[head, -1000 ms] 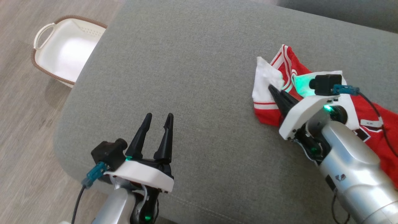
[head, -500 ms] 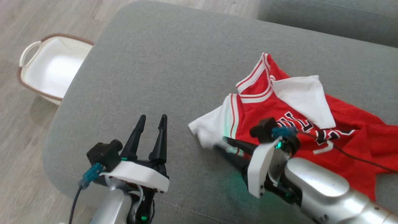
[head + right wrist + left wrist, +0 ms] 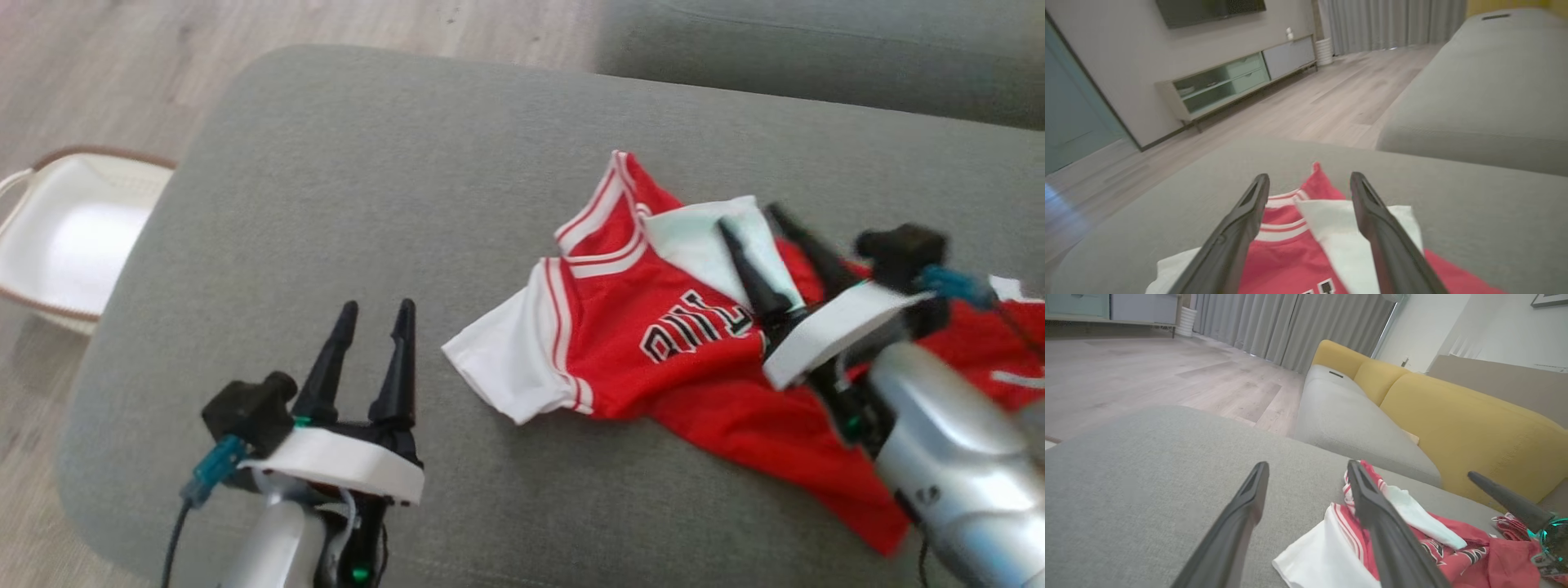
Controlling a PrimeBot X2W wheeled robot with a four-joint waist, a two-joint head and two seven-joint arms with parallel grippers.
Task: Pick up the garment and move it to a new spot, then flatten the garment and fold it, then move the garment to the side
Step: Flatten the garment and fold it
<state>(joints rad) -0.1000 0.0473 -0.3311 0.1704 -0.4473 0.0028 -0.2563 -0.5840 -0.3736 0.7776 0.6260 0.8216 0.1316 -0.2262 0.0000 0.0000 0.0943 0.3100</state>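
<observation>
One garment (image 3: pixel 653 359), red jersey with white sleeves and black lettering, lies rumpled on the right half of one grey ottoman (image 3: pixel 367 180). Two hands: left hand (image 3: pixel 377 304) has fingers spread, empty, over bare ottoman well left of the jersey; right hand (image 3: pixel 747 216) has fingers wide apart, gripping nothing, tips over the white sleeve (image 3: pixel 702 237) folded across the chest, contact cannot tell. One white basket (image 3: pixel 49 245) with brown rim sits on the floor (image 3: pixel 122 49) past the ottoman's left edge, head view. Left wrist view adds one yellow sofa (image 3: pixel 1474 428), grey curtains (image 3: pixel 1290 326) and one finger (image 3: pixel 1506 500) of the right hand. Right wrist view adds one low cabinet (image 3: pixel 1229 81) and one dark screen (image 3: pixel 1208 10) above it
</observation>
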